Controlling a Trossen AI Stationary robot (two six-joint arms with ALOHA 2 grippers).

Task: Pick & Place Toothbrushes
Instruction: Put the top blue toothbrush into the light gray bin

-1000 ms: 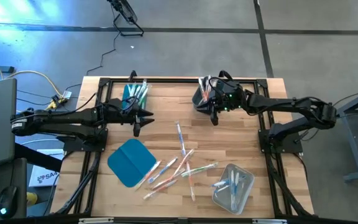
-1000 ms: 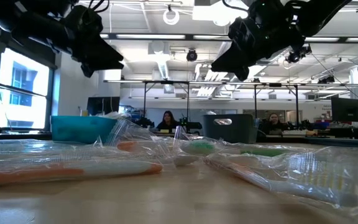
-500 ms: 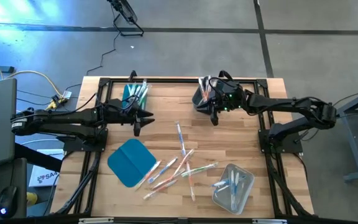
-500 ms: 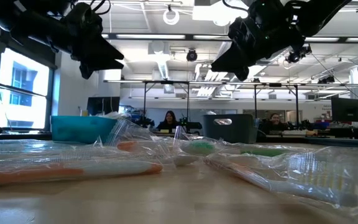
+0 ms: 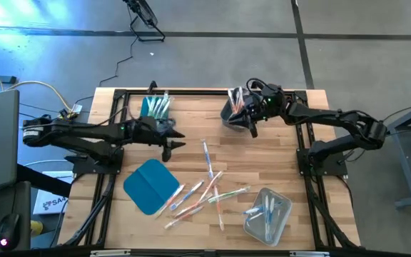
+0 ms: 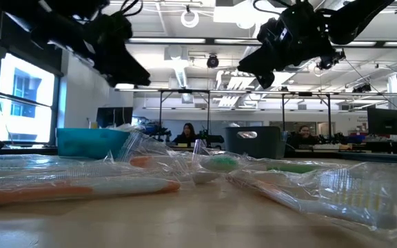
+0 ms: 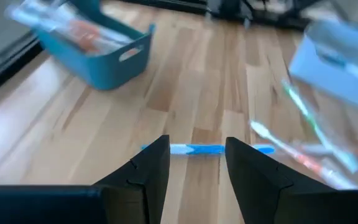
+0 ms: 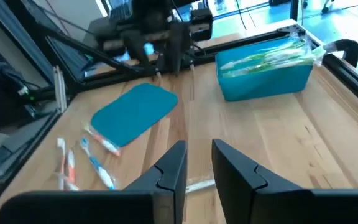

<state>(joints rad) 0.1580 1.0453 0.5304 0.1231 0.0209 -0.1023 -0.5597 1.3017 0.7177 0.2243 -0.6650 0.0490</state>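
Grippers moving above scattered toothbrushes

Seen mid-table: toothbrushes [image 5: 209,187] strewn loose on the wooden table [image 5: 191,121], more packed in the teal bin [image 5: 154,107], the dark bin [image 5: 232,107] and the clear bin [image 5: 268,213]. Left gripper [image 5: 167,145] raised just beside the teal lid [image 5: 150,185], fingers spread, holding nothing. Right gripper [image 5: 252,128] raised at the dark bin, fingers narrowly parted, empty.

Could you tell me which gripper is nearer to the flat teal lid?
Left. The left gripper hovers just beyond the teal lid; the right gripper is by the grey bin.
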